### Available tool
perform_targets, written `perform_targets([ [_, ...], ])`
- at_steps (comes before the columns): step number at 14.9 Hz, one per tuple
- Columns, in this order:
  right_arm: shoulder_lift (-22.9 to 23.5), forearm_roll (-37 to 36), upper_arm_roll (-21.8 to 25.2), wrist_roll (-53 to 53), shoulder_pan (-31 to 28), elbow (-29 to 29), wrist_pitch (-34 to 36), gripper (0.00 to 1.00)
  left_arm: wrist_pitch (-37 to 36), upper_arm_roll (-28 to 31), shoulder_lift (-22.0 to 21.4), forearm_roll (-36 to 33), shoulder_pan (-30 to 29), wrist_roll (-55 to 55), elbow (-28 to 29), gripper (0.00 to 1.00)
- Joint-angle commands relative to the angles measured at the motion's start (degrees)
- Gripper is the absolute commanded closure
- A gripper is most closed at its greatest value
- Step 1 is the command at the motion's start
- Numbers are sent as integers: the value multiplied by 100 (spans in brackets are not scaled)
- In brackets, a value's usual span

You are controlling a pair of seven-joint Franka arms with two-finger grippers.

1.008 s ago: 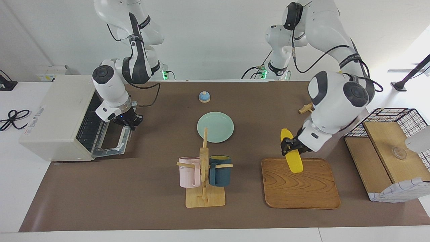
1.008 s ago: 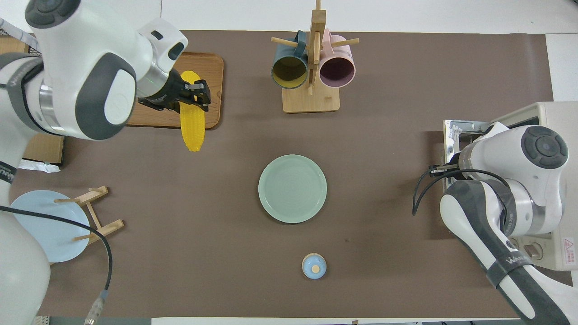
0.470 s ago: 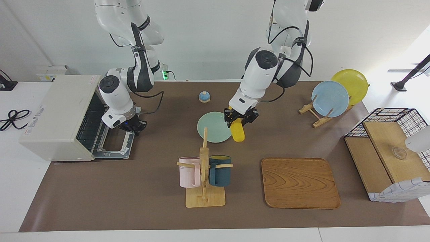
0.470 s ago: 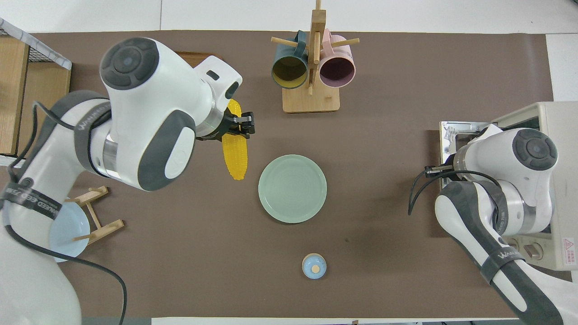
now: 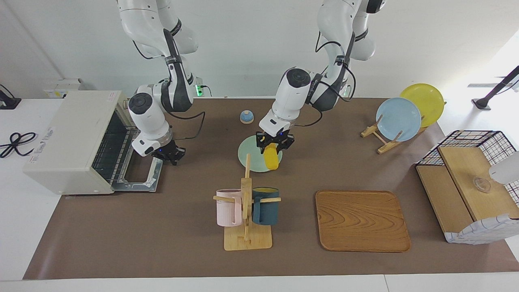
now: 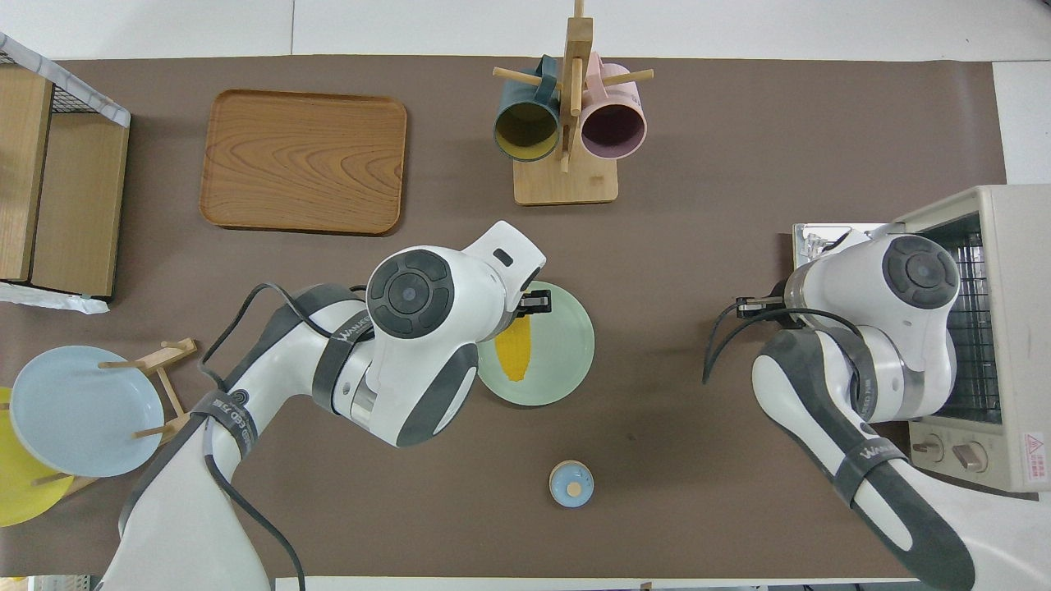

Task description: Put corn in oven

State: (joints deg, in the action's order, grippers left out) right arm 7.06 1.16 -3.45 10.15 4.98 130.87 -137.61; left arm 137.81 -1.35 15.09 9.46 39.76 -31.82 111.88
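Note:
The yellow corn [image 5: 271, 159] [image 6: 517, 353] hangs in the air over the pale green plate [image 5: 251, 158] [image 6: 566, 361], with my left gripper [image 5: 275, 142] [image 6: 538, 304] shut on its upper end. The off-white oven [image 5: 69, 140] [image 6: 977, 328] stands at the right arm's end of the table, its glass door [image 5: 140, 175] dropped open and the wire rack [image 5: 107, 148] showing inside. My right gripper [image 5: 167, 154] is shut with nothing in it, just over the table beside the door's edge nearest the robots; in the overhead view its arm hides only part of it.
A mug rack [image 5: 246, 207] with a pink and a dark blue mug stands farther out than the plate. A wooden tray [image 5: 362, 221], a plate stand [image 5: 389, 121] with blue and yellow plates and a wire basket [image 5: 472, 182] lie toward the left arm's end. A small blue bell [image 5: 246, 117] sits near the robots.
My left arm has carried the corn from the wooden tray across to over the green plate. My right gripper has slid a little away from the oven along the door's edge.

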Motion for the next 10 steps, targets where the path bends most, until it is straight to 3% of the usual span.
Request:
perform_targets([
  [1,59,112,37,750,528,-228,102,100,413,99,187,64,321,-166,176,100],
  [5,59,95,37,805,574,-685,664,100,563,108,249,64,489,-220,396,100],
  [6,59,95,37,813,574,-782,770,94,563,108,240,64,489,-220,405,100],
  [7,59,95,37,805,574,-817,814,58,563,108,231,64,489,-211,431,100],
  [8,50,86,28,796,565,-818,806,11,572,108,223,64,489,-202,466,100],
  [9,24,86,28,787,565,-818,806,7,572,117,223,64,481,-159,466,100],
  [10,-2,95,28,813,574,-818,815,5,554,117,223,56,472,-141,466,46],
])
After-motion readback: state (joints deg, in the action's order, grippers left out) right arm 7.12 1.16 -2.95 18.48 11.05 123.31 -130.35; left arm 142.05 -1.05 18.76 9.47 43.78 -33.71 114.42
